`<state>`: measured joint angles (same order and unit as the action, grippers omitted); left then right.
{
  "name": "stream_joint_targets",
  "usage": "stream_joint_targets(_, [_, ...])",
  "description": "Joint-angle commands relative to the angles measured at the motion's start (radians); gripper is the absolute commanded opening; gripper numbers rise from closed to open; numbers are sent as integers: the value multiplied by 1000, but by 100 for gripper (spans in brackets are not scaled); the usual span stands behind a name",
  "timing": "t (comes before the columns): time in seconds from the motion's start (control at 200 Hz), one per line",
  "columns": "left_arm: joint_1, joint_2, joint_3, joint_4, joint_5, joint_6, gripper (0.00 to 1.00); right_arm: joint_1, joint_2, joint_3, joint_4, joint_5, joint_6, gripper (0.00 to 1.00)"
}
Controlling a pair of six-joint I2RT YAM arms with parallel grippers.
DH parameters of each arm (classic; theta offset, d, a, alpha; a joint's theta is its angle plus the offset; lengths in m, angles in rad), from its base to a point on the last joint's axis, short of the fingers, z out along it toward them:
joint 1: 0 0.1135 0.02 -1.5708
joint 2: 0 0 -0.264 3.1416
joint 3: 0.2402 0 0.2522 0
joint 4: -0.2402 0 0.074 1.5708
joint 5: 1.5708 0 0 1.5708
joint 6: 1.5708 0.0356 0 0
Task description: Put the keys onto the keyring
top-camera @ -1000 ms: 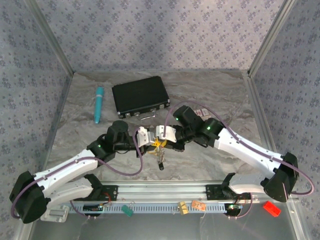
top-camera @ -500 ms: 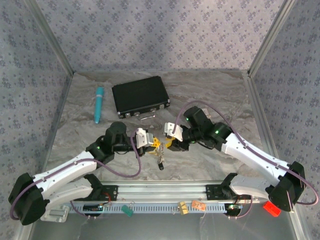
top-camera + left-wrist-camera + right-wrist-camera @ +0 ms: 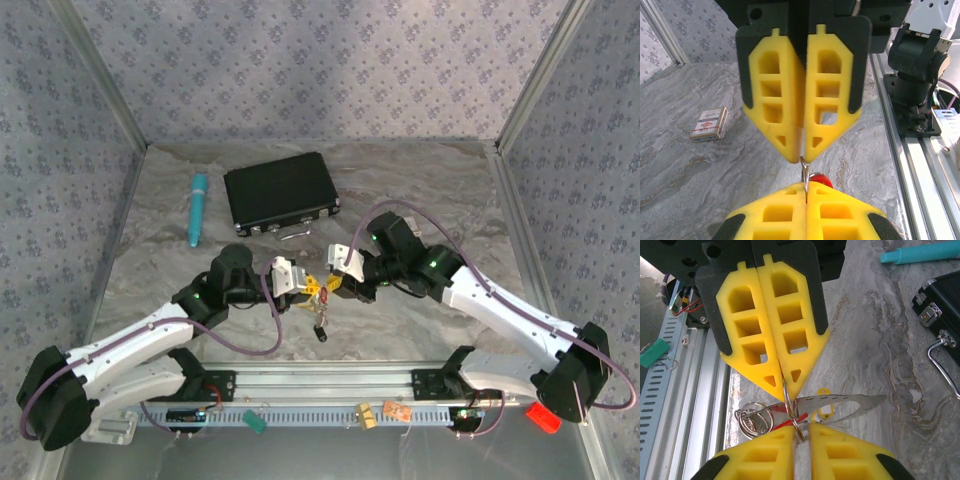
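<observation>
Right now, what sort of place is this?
Probably a lab robot cell, not a home: two arms mounted on an aluminium rail, patterned backdrop walls in a metal frame, and a marble-look tabletop.

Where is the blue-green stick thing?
In the top view, the teal stick lies on the far left of the table, just left of the black case and not touching it.

The right gripper reached down from the top of the frame, its yellow fingers slightly apart by a thin metal ring at their tips. From the bottom edge, the left gripper met the same ring, its pads together. A red piece peeked just right of it. A small card box lay at left on the marbled table.
</observation>
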<state>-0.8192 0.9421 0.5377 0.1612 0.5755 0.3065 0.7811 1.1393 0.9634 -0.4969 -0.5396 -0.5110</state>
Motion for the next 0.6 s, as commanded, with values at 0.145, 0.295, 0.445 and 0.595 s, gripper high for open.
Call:
stream_joint_targets(0.145, [-5,-24,-4,60,30,13,0,1,10,4,2,-18,6,17])
stream_joint_targets(0.295, [-5,-23,-5,66,34,10,0,1,12,5,-2,-15,5,15])
stream_joint_targets(0.445, [-5,-24,-5,67,32,11,0,1,16,4,-2,-22,8,20])
stream_joint_targets(0.595, [-5,-22,-5,69,33,11,0,1,17,4,0,-28,6,21])
